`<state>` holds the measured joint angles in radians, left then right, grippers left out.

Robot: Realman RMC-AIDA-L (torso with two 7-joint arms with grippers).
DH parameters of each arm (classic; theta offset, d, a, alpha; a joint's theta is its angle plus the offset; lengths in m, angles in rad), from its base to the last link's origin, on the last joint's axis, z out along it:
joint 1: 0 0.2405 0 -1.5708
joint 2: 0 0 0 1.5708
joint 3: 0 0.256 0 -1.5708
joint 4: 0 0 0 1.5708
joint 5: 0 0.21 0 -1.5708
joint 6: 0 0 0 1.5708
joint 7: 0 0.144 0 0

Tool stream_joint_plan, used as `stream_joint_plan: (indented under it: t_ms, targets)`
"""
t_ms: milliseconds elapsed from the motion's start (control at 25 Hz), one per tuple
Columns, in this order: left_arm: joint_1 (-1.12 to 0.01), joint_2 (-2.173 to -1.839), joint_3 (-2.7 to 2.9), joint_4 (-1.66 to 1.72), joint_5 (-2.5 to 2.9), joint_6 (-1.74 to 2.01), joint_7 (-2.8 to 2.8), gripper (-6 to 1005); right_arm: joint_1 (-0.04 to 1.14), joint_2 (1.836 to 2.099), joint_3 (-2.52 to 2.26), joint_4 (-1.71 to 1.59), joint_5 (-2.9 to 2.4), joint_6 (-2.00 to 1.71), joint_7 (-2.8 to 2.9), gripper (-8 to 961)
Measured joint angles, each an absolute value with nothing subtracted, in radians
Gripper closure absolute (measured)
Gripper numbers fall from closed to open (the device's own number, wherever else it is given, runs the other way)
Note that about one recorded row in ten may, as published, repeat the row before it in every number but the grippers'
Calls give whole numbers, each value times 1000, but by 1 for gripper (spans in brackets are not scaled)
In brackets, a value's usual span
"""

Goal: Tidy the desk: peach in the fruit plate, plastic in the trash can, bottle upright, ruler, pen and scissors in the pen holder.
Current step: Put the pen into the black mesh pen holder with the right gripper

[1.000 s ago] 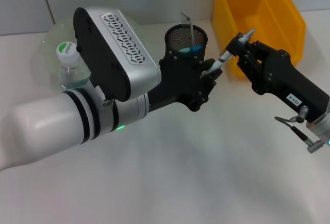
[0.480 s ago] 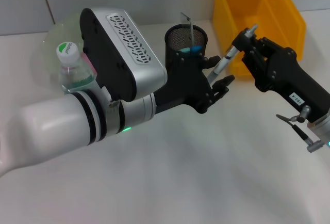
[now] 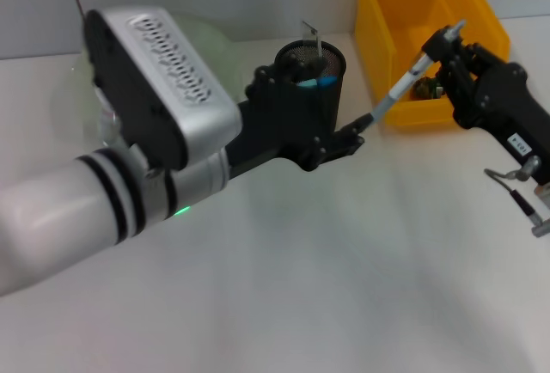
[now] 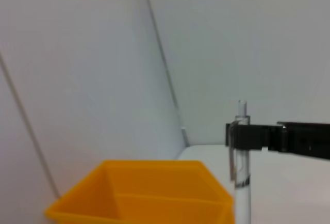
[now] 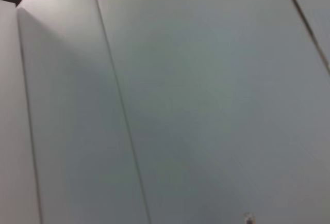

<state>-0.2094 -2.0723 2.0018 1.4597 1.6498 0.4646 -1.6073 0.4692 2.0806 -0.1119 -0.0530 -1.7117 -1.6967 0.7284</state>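
A clear pen slants in the air between the two arms, and it is seen upright in the left wrist view. My right gripper is shut on its upper end, its dark fingers clamped around the barrel. My left gripper is open just below the pen's lower tip, beside the black mesh pen holder. The holder contains a ruler and blue-handled scissors. The green fruit plate shows behind my left arm. The peach and bottle are hidden.
A yellow bin stands at the back right, behind my right gripper, with a small dark item inside; the left wrist view also shows the yellow bin. My bulky left arm covers the table's left half. The right wrist view shows only wall.
My left gripper let go of the pen and its fingers spread. My right gripper carried the pen up and to the right, toward the bin. The left arm shifted and now covers the bottle.
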Motion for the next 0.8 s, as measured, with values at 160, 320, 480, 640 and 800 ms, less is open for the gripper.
stream_joint_plan:
  t_ms: [160, 320, 480, 640, 800]
  targets:
    - [-160, -2072, 2002, 1493, 1603, 465, -1512, 319, 485, 2079, -85, -87, -1712, -1675, 732, 814]
    - [-107, -2068, 1912, 1487, 1402, 641, -1327, 245, 516, 2078, -85, -127, -1712, -1647, 733, 813]
    - [-130, -2068, 1726, 1245, 1133, 1075, -1108, 190, 541, 2078, -89, -153, -1715, -1610, 728, 812]
    - [-158, -2068, 1675, 1098, 1068, 1240, -1005, 191, 590, 2079, -90, -173, -1718, -1565, 705, 812]
    - [-239, -2068, 1598, 776, 1030, 1447, -828, 191, 640, 2081, -90, -176, -1717, -1520, 657, 811]
